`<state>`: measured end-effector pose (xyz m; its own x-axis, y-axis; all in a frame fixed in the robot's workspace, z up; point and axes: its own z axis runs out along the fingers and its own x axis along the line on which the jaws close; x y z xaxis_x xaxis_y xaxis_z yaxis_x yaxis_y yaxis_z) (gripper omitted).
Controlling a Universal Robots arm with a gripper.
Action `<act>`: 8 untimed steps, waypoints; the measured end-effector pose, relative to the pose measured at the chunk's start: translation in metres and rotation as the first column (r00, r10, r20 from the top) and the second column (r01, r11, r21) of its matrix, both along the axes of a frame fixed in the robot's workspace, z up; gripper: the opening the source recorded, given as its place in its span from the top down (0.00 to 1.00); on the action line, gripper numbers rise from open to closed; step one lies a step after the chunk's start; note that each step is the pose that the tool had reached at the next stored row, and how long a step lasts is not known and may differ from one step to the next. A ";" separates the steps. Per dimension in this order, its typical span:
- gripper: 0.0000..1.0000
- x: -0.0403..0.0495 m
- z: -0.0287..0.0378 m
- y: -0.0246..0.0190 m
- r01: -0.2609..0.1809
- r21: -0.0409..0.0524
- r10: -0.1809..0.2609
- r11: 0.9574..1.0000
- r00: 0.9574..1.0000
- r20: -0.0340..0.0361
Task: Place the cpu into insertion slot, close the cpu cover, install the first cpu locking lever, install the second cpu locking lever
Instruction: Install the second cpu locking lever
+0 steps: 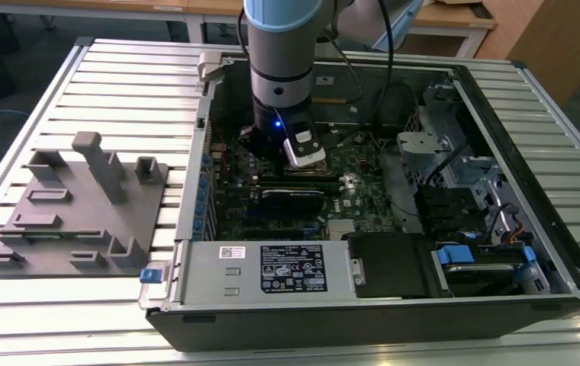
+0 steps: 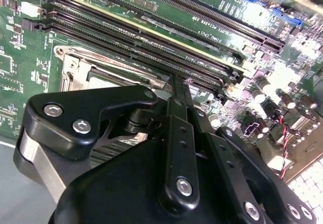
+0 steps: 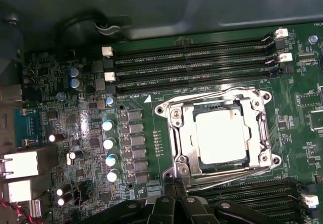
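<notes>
In the first wrist view the cpu, a dull silver square, sits in the insertion slot on the green motherboard. The shiny cpu cover lies flat around it as a frame. Thin wire locking levers run along two opposite sides of the frame, one by the memory slots and one on the side nearer my gripper. My gripper hovers beside the socket, fingers together, holding nothing. In the second wrist view the gripper hides much of the socket.
The motherboard lies deep inside an open computer case on a slatted table. A silver power-supply box lines the near wall, and drive bays with cables stand on the exterior view's right. A grey fixture plate lies outside the case.
</notes>
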<state>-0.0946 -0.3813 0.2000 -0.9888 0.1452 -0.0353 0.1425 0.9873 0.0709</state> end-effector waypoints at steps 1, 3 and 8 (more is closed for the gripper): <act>0.90 0.0000 -0.0001 -0.0001 0.000 0.002 0.000 1.000 1.000 0.000; 0.90 0.0000 -0.0005 -0.0002 0.000 0.007 0.000 1.000 1.000 0.000; 0.90 0.0000 0.0002 -0.0004 0.000 0.010 0.000 1.000 1.000 0.000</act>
